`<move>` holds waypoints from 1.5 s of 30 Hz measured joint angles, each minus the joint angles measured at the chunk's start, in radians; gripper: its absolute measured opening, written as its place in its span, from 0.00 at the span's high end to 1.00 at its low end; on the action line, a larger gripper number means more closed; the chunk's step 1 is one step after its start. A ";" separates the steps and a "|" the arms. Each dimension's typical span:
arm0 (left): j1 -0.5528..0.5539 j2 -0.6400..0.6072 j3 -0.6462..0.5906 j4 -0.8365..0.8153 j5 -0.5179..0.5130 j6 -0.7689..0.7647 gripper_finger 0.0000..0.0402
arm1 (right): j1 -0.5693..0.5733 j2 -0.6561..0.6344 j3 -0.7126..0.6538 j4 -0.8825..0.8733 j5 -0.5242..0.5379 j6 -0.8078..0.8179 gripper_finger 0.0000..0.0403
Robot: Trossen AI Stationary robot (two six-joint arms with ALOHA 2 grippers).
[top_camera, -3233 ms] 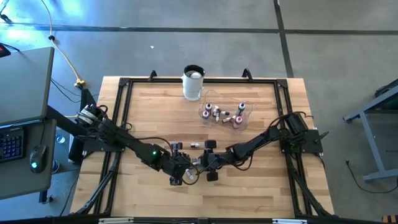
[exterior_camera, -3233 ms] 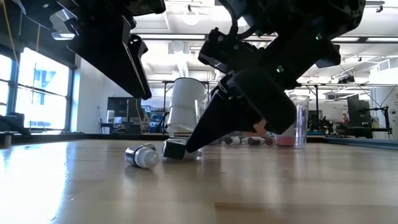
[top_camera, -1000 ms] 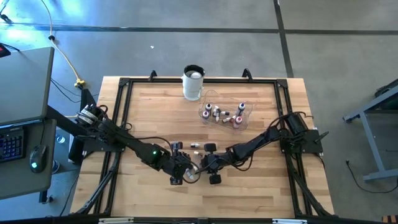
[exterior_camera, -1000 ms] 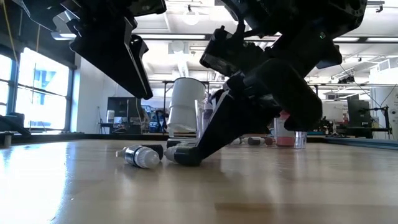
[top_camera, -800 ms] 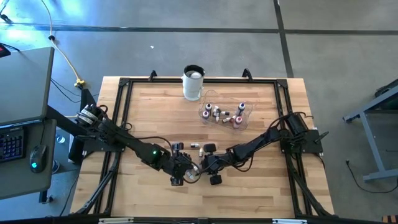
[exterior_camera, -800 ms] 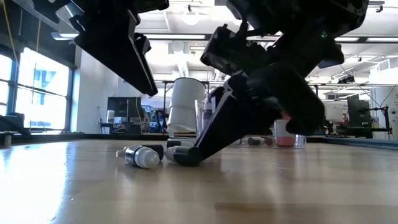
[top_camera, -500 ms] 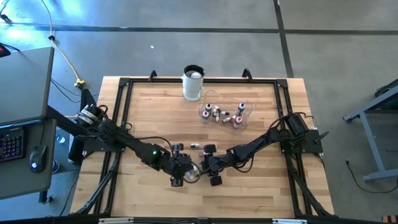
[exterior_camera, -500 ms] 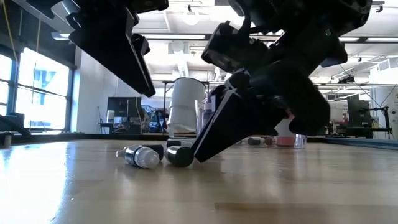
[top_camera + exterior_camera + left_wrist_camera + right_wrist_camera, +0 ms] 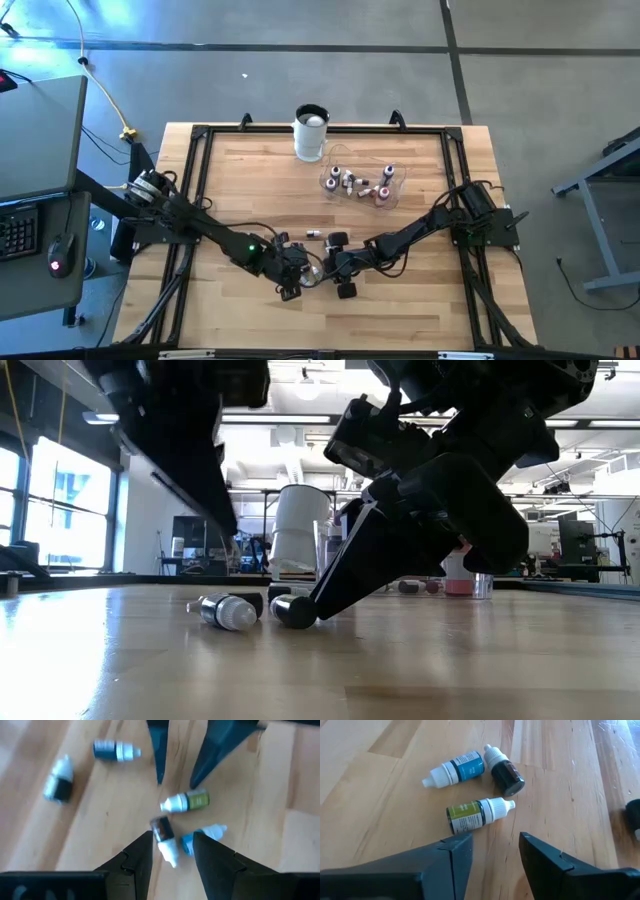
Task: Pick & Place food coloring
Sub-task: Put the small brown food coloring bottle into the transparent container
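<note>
Food coloring bottles, five of them, including green (image 9: pixel 476 815), blue (image 9: pixel 455 769) and dark (image 9: pixel 503 771) ones, lie loose on the wooden worktop (image 9: pixel 380 795) between both tools; right tool (image 9: pixel 495 851) stands apart just beside the green one, holding nothing; left tool (image 9: pixel 172 851) stands apart, empty, opposite.

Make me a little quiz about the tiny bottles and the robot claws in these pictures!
1. True or false: the green bottle lies on its side.
2. How many bottles lie close ahead of the right gripper?
3. Where are other bottles collected: A) the clear bowl, B) the white cup?

Key:
1. True.
2. Three: the green one, the blue bottle and the dark bottle.
3. A.
</note>
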 joint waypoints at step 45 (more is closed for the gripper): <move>0.166 0.165 0.307 -0.030 -0.113 0.299 0.85 | 0.071 -0.669 0.001 -0.814 0.396 0.300 0.66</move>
